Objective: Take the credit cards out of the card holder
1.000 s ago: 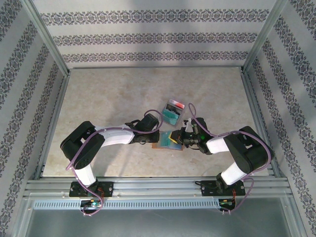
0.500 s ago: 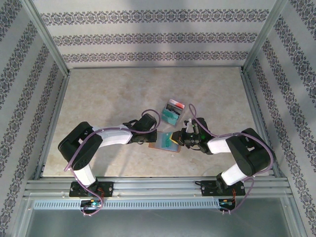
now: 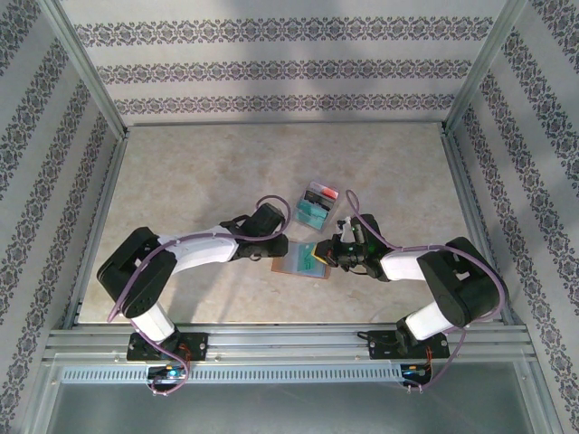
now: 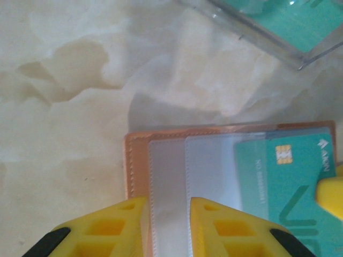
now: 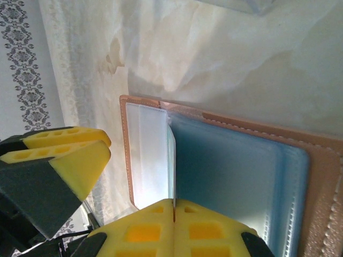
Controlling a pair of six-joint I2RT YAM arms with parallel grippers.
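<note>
Cards (image 3: pixel 312 213) in tray (image 4: pixel 252 38), teal card (image 4: pixel 284 182) partway out of card holder (image 4: pixel 136 160) (right gripper (image 5: pixel 172 211) clamped on it); left gripper (image 4: pixel 169 214) barely parted, empty.

Reddish-brown card holder (image 4: pixel 136 160), teal credit card (image 4: pixel 284 182), marbled beige table (image 4: pixel 64 107)

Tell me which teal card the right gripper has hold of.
The chip card over the open card holder, its edge pinched in the shut right gripper. The other teal card lies in the clear tray beyond the holder, untouched.
</note>
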